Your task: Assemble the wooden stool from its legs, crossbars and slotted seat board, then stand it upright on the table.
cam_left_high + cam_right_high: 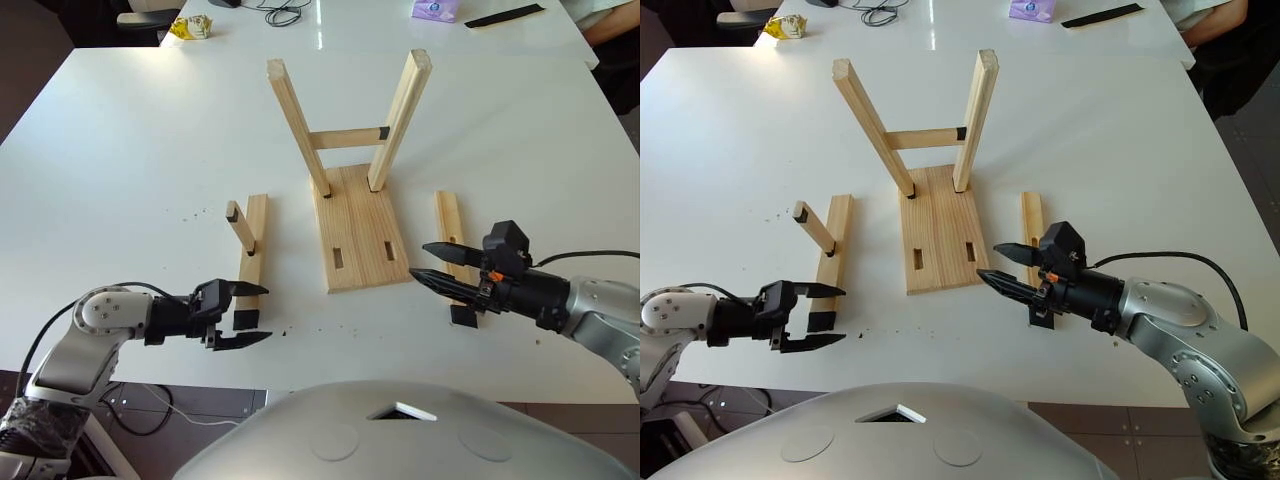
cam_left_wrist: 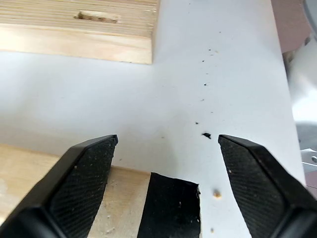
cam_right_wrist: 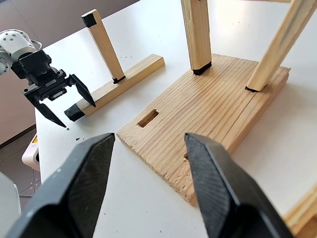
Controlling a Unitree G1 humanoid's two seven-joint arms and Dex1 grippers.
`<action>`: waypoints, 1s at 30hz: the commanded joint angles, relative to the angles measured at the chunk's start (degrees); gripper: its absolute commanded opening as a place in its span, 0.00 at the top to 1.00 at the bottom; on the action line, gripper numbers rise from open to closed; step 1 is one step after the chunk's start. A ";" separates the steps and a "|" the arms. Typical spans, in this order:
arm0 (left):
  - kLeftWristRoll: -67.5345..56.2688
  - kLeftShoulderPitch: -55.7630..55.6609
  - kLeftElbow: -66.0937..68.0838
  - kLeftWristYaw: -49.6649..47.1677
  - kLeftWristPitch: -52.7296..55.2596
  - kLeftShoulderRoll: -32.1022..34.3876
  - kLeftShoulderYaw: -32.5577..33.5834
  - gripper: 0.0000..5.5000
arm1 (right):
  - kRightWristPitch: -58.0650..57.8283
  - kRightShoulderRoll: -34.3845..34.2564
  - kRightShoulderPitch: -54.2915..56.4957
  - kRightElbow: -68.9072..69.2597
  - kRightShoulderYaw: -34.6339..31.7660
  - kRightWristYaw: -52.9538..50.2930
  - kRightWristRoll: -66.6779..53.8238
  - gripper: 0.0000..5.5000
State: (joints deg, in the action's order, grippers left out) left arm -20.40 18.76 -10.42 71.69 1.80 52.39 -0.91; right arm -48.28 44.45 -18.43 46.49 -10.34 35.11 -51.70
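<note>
Stool (image 1: 350,170) half built, legs-up in the middle of the counter (image 1: 120,150)

Seat board (image 1: 355,228) lies flat with two legs plugged into its far slots and the near slots free. A left loose leg (image 1: 255,240) and a right loose leg (image 1: 449,220) lie beside it. It looks like light, stiff, dry wood, so I'd pinch a leg mid-length across its narrow sides. Left gripper (image 1: 267,313) sits low at the left leg's near end, right gripper (image 1: 418,260) by the board's near right corner, both with jaws apart.

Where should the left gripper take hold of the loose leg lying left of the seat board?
Probably the bare stretch of the leg between its tilted crossbar and black-capped near end, from above, jaws across its narrow width: it lies flat, with long sides free, and the open left gripper is near.
</note>
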 commanded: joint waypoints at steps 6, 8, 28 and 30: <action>-7.34 -3.53 -10.63 -9.78 21.67 2.87 10.51 0.31 | 0.46 0.01 -1.16 1.10 -0.10 -1.02 0.32 0.53; -8.56 -2.13 -15.73 -14.16 29.23 3.18 12.73 0.31 | 0.73 -0.28 -2.42 1.68 -0.63 -1.45 0.39 0.53; -17.78 -1.00 -33.21 -46.90 71.68 -11.47 18.75 0.31 | 2.17 -1.61 -6.60 4.26 -1.56 -4.37 0.05 0.53; -16.81 0.70 -33.13 -47.43 71.09 -10.99 18.03 0.31 | 2.08 -1.39 -6.60 4.30 -1.70 -4.27 -0.16 0.53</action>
State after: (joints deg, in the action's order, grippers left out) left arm -38.74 17.79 -43.22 25.21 72.97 40.95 17.97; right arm -46.03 42.22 -25.53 50.80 -11.48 30.73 -51.51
